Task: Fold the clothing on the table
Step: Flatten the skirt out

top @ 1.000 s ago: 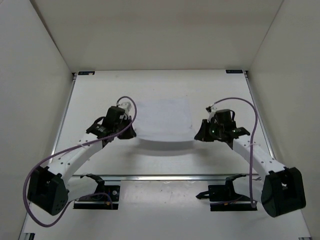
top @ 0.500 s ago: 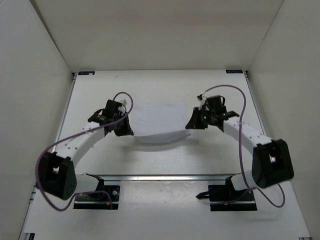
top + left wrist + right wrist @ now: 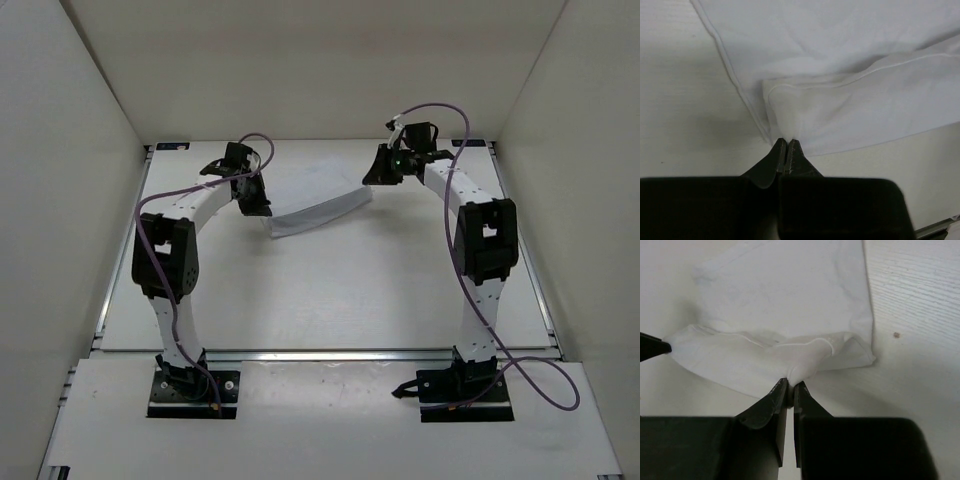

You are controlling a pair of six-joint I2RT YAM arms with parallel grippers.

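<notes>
White thin soft cloth, the clothing (image 3: pixel 318 208), hangs as a sagging band between my two pincers, over the far half of the flat matte white table (image 3: pixel 330 300).

Left pincer (image 3: pixel 786 151): clenched on a hemmed corner. Fabric spreads ahead of the tips and to their right.

Right pincer (image 3: pixel 789 388): clenched on the other corner. Cloth fans ahead and to the left, with a lower layer flat on the table beyond.

Step in hand, as I read it: laying the gripped edge over onto the far edge.

To do it well:
- Level both pincers; the right sits farther out, so the band runs askew.
- Hold it taut.
- Set corner on corner before letting go.

Room: bare table behind both pincers. The plain white back wall (image 3: pixel 320 70) is close ahead, so there is little forward travel.
</notes>
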